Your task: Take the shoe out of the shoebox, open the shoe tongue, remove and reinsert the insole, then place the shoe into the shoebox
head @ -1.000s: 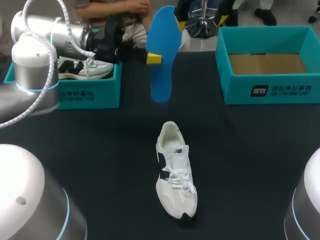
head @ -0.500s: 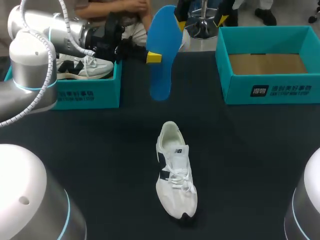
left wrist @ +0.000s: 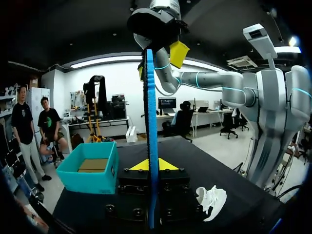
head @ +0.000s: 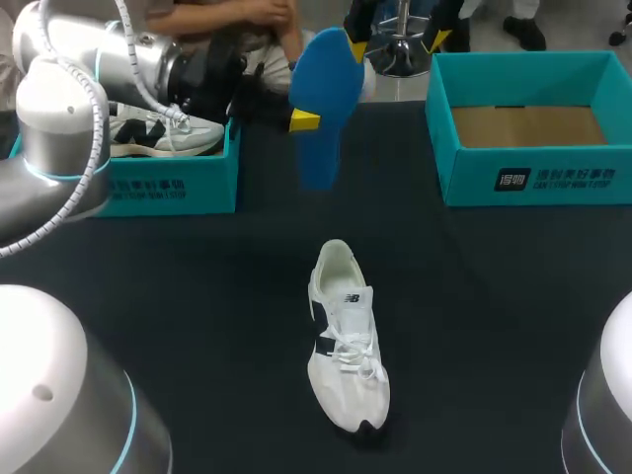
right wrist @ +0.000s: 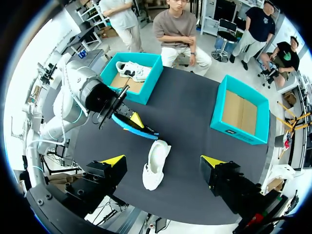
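Insole (head: 321,99) tilted back, clamped in left fingers (head: 304,119), shoe (head: 346,336) toe nearward, right fingers (right wrist: 113,160) apart

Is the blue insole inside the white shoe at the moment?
No, the left claw holds the insole aloft, apart from the shoe.

Is a black table (head: 494,296), bearing a white shoe (head: 346,341) upright on its sole near the middle. Carries also, along the far edge and well apart, a teal left shoebox (head: 173,183) and a teal right shoebox (head: 533,178).
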Controlling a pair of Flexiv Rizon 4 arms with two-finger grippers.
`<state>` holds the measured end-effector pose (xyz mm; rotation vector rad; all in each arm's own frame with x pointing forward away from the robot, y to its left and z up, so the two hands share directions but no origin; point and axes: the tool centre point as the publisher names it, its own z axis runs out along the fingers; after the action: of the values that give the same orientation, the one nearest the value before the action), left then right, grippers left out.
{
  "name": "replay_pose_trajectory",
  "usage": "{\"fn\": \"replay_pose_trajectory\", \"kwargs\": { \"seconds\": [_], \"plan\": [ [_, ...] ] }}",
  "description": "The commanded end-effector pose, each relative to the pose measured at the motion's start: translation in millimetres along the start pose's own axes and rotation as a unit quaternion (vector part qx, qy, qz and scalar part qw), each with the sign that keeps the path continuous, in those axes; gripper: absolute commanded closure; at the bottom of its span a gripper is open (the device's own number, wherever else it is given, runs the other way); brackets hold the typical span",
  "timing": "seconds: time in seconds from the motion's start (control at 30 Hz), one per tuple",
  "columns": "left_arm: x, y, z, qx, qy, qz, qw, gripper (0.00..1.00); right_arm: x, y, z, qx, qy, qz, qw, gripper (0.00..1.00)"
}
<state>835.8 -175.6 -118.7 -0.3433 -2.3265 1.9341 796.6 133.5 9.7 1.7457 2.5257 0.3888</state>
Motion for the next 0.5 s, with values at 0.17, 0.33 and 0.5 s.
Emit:
{"fn": "replay_pose_trajectory", "kwargs": {
  "seconds": [0.17, 0.33, 0.5],
  "plan": [
    [15.6, 13, -15, -0.030, 0.007, 0.237, 0.971, 1.00, 0.0, 1.1, 0, 0.001, 0.000, 0.000, 1.000, 0.00],
    [19.7, 13, -12, -0.056, 0.010, 0.270, 0.961, 1.00, 0.0, 1.1, 0, 0.001, 0.000, 0.000, 1.000, 0.00],
    [25.0, 15, -9, -0.072, 0.004, 0.275, 0.959, 1.00, 0.0, 1.1, 0, 0.001, 0.000, 0.000, 1.000, 0.00]
  ]
}}
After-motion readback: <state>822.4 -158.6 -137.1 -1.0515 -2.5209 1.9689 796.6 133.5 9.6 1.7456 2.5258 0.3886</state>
